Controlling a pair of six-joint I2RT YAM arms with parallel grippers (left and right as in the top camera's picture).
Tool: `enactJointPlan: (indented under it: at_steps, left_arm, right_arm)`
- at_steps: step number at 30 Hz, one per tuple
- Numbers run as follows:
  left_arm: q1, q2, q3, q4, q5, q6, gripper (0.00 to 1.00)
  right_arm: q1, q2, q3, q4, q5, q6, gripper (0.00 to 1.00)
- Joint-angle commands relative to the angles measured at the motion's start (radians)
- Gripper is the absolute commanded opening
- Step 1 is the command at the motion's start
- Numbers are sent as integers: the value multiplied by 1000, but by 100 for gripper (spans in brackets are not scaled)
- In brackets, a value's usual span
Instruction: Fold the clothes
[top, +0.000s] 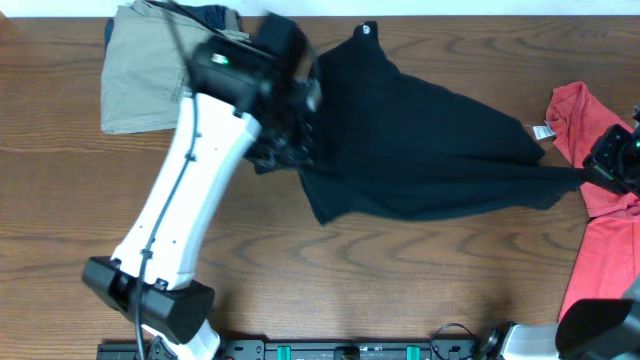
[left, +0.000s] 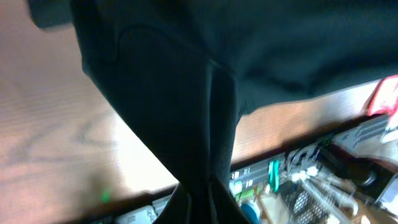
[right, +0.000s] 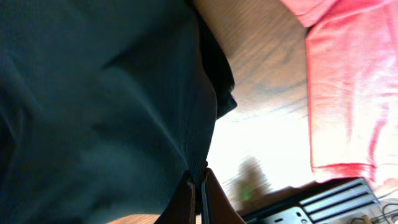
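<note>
left claw (top: 292, 152) and right claw (top: 592, 172) each pinch the black garment (top: 420, 140), stretched between them over the counter (top: 400, 285), near tan trousers (top: 140, 80) and a red shirt (top: 605, 250).

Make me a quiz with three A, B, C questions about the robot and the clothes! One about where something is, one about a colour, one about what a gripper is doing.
1. Where on the table is the red shirt?
A. right edge
B. top left corner
C. middle
2. What colour is the big stretched-out garment?
A. yellow
B. black
C. white
3. What is the left gripper doing?
A. open above bare wood
B. shut on nothing
C. shut on the black garment
Answers: 1 A, it lies at the overhead view's right side; 2 B, dark in every view; 3 C, its fingers pinch a black fold.
</note>
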Motion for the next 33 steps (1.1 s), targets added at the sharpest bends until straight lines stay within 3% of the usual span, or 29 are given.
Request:
enactJointPlan:
  at_steps: [1,5,18,24,33]
  left_arm:
    - [-60,-11,-74,-78,-86,-95,6]
    - [-100,-51,-172,-77,-167,-201,6]
    - [-109,-396,-518,23,-139,-303,6]
    - [-148,-425,-689,153,-10,-307,6]
    - [-191,-421,-827,296,-9,-353,6]
  right_arm:
    - [-13,-42,-10,-6,54,22,1]
    - [-14,-47,-15,-21,55,23,1]
    - [-14,-111,-169,12,60,53,1]
    - [-14,-130,-170,32,92,77,1]
    - [-13,-130,-176,22,144,119,1]
